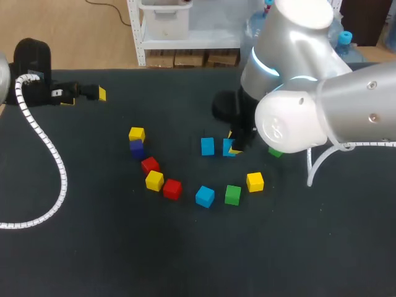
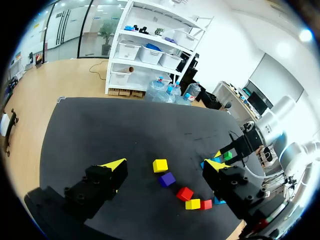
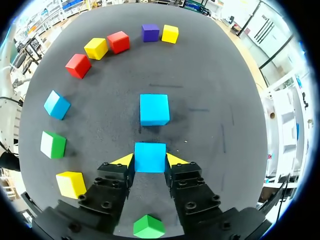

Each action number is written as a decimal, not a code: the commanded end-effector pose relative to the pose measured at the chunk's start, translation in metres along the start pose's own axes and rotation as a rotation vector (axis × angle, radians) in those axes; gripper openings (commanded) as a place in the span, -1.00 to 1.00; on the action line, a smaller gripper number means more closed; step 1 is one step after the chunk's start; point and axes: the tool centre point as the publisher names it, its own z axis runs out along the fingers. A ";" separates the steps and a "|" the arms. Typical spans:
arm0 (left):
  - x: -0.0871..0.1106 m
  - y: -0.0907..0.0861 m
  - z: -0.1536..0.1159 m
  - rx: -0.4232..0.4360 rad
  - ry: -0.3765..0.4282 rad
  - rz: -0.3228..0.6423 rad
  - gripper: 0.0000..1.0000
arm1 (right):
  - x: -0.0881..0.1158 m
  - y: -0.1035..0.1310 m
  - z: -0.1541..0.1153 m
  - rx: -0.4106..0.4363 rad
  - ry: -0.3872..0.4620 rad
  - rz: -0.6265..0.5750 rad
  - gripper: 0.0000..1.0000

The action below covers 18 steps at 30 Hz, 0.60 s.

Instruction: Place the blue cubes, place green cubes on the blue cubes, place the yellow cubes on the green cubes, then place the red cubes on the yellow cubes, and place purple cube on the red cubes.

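In the head view, the left pincer [image 1: 93,93] is seen at the far left of the bench [image 1: 93,247], well apart from every cube. The right pincer [image 1: 235,146] is down at the first blue cube [image 1: 228,148], near the middle of the bench. The second blue cube [image 1: 207,146] is just beside it. The first green cube [image 1: 275,151] is partly hidden by the right arm [image 1: 322,105]. The other cubes are laid in a curved row. In it are the purple cube [image 1: 137,148], two red cubes [image 1: 150,164] [image 1: 172,188], three yellow cubes [image 1: 137,133] [image 1: 154,180] [image 1: 255,181], the third blue cube [image 1: 205,195] and the second green cube [image 1: 232,194].

In the left wrist view, the left pincer [image 2: 165,163] is spread wide and nothing is held in it. A yellow cube and the purple cube [image 2: 167,179] are seen on the bench ahead of it, between its fingers but far from them.

In the right wrist view, the first blue cube [image 3: 150,157] is gripped between the two yellow tips of the right pincer [image 3: 150,161]. Whether it rests on the bench cannot be told. The second blue cube [image 3: 154,109] is just ahead of it, a little apart. The first green cube [image 3: 148,226] is seen under the pincer.
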 end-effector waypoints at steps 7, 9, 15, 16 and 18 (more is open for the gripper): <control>0.001 0.002 0.000 0.006 -0.004 0.001 1.00 | -0.004 -0.001 0.000 0.001 -0.010 -0.022 -0.65; 0.001 0.002 0.000 0.006 -0.004 0.001 1.00 | -0.005 -0.002 0.000 0.004 -0.011 -0.027 -0.66; 0.001 0.002 0.000 0.006 -0.004 0.001 1.00 | -0.008 -0.003 -0.001 0.006 -0.011 -0.043 -0.69; 0.001 0.002 0.000 0.006 -0.004 0.001 1.00 | -0.008 -0.003 -0.001 0.004 -0.011 -0.045 -0.68; 0.001 0.002 0.000 0.006 -0.004 0.001 1.00 | -0.008 -0.003 -0.001 0.003 -0.011 -0.048 -0.66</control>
